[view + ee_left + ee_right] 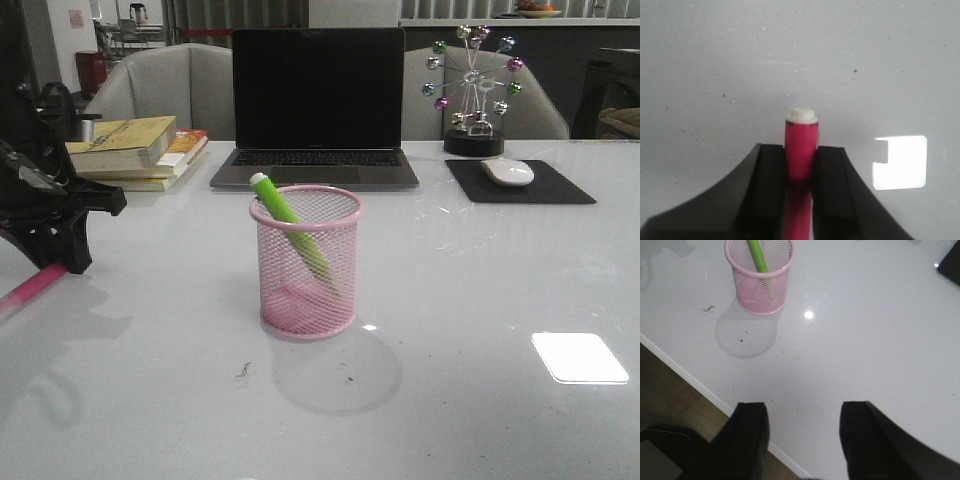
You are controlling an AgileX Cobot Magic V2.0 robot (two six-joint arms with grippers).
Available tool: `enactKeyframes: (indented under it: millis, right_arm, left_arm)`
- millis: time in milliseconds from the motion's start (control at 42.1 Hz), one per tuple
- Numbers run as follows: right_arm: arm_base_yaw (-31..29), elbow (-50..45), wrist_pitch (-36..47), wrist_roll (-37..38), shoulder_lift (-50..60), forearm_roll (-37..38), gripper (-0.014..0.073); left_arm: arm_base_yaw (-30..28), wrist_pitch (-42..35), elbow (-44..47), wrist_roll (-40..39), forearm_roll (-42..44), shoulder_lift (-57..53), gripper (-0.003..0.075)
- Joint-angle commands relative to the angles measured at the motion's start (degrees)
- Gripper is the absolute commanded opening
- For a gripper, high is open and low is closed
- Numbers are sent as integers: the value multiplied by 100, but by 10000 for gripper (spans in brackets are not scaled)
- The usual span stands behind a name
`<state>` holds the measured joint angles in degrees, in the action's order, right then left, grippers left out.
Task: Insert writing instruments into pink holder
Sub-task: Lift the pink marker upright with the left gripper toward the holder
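Left gripper [800,172] was clamped on the magenta marker [801,150], well left of the pink mesh cup [306,262]. Lime-green marker [290,225] leaned inside it. Right gripper [802,432] hung open, empty.

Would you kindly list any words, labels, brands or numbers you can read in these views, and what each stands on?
No text is legible.
Stacked books: spine and cover print too blurred to read.
Laptop: keys too small, screen dark.
Green marker, pink marker, pink holder: no markings visible.

Grey armchairs [150,85] behind white table [480,300]
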<state>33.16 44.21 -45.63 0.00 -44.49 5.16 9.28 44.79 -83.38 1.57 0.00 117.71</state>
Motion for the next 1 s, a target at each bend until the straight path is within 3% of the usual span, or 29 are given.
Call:
enactKeyframes:
  millis: [0,261,498,759,973]
  right_arm:
    - [-16,155,320,-44,37,34,447]
    - [-16,155,320,-44,37,34,447]
    - [-16,155,320,-44,37,34,447]
    - [-16,155,320,-44,37,34,447]
    - [-16,155,320,-44,37,34,447]
  left_arm:
    - [46,-443,45,130,-280,-848,92]
    - [747,-2689,1607,421,-805,-2895,93]
    - [2051,-5458,3094,421,-853,-4441,92]
    - [3423,-7645,3629,421,-840,-4174,93]
    - [3903,-9325,3629,421,-831,-3180,92]
